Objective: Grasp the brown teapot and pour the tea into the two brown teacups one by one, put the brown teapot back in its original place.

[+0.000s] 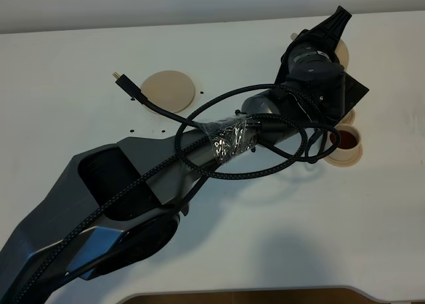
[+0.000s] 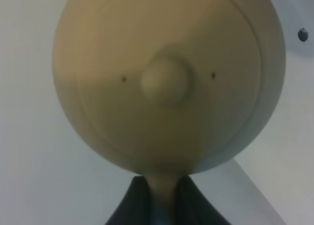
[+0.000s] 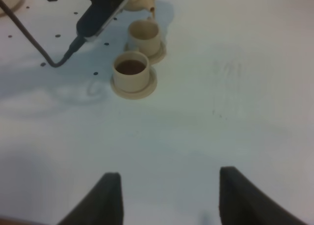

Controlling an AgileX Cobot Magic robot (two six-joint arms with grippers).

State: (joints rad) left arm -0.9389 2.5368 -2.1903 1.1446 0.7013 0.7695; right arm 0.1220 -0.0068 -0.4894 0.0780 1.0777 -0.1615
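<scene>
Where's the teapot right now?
In the high view's right half, the brown teapot hangs in the left gripper, spout over the rear teacup, beside the filled teacup.

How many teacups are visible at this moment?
2. The filled teacup sits on its saucer; the second teacup stands right beside it, under the teapot spout, mostly hidden by the arm from overhead.

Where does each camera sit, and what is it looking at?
High camera: above, facing down at the white table; the dark left arm reaches across.
Left wrist camera: on that arm, close against the rounded beige clay teapot; the left gripper pinches its handle.
Right wrist camera: low, facing across the table at the tea-filled beige clay teacup and the matching teacup; the right gripper stands open.
Shared: high and right wrist views both show the tea-filled teacup.
</scene>
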